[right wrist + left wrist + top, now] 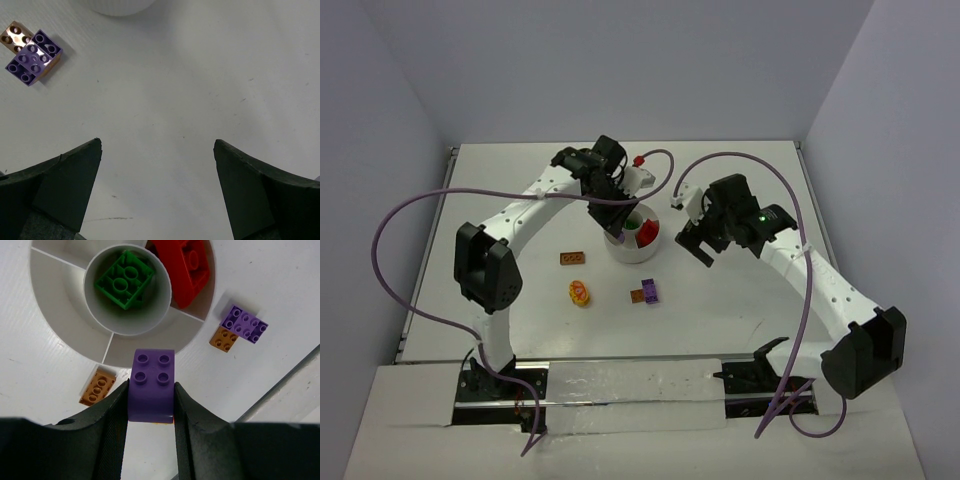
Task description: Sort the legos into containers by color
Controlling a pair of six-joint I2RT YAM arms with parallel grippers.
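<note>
One purple brick (151, 390) sits clamped between the left gripper's (150, 396) two fingers. Just past the fingertips lies the white dish (55, 315), green brick (125, 280) in its centre well (97, 305), red brick (182, 267) in a far wedge (204, 302). The right gripper (157, 150) gapes wide, holding nothing.

Overhead plus close wrist views, dish (623, 252) shared

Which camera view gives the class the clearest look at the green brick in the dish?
The left wrist view: the green brick lies in the dish's round centre well, studs plain. The top external view shows only a green speck beside the left arm. The right wrist view shows just the dish's outer wall, no green brick.
</note>
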